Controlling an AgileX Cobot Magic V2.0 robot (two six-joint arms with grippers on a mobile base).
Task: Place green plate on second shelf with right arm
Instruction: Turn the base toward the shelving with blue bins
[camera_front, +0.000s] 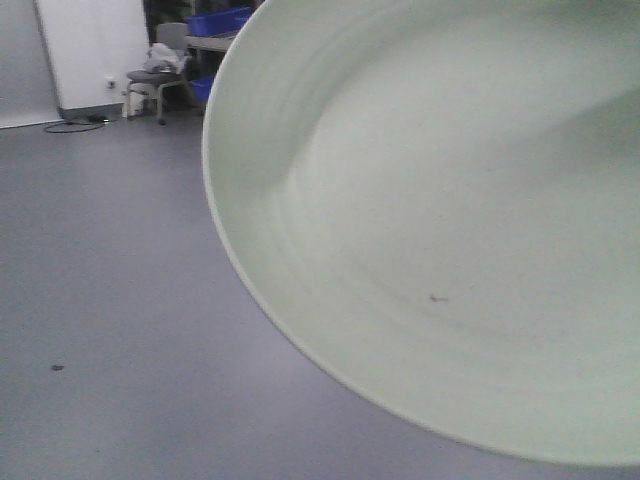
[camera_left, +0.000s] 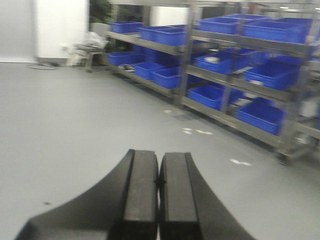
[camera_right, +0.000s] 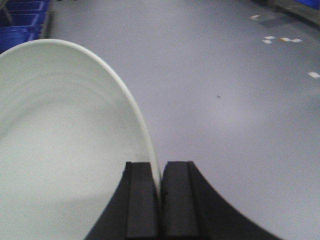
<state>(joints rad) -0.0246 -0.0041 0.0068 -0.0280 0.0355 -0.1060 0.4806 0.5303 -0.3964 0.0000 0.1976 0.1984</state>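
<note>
- The right end effector (camera_right: 160, 200) sits nearest its wrist camera. Its two black fingers are pinched together on the rim of the plate (camera_right: 65, 150), with only the thin edge between them.
- The plate stands on edge in that grip, its hollow side to the left of the fingers and its rim curving up and away. It hangs in the air above the floor (camera_right: 225, 90), touching nothing else that shows.
- A rim pinch is likely used because a shallow plate offers no other hold. It should also leave the underside free to be laid flat on a shelf.
- In the front view the plate fills most of the frame, its inner face towards the lens. Faint rings and a dark speck (camera_front: 437, 297) show on it. It appears to be carried high in front of the robot, not yet at any shelf.
- The left end effector (camera_left: 159, 200) has its fingers pressed together on nothing and points out over the floor. It is probably parked aside, since the job belongs to the right arm.
- The floor is smooth, matte grey, with a few pale scraps (camera_left: 197, 131) lying on it.
- Metal racks (camera_left: 185, 50) loaded with blue bins (camera_left: 270, 75) line one side of the room. Which level is meant for the plate cannot be told.
- A chair (camera_front: 155, 80) heaped with cloth stands far back.
</note>
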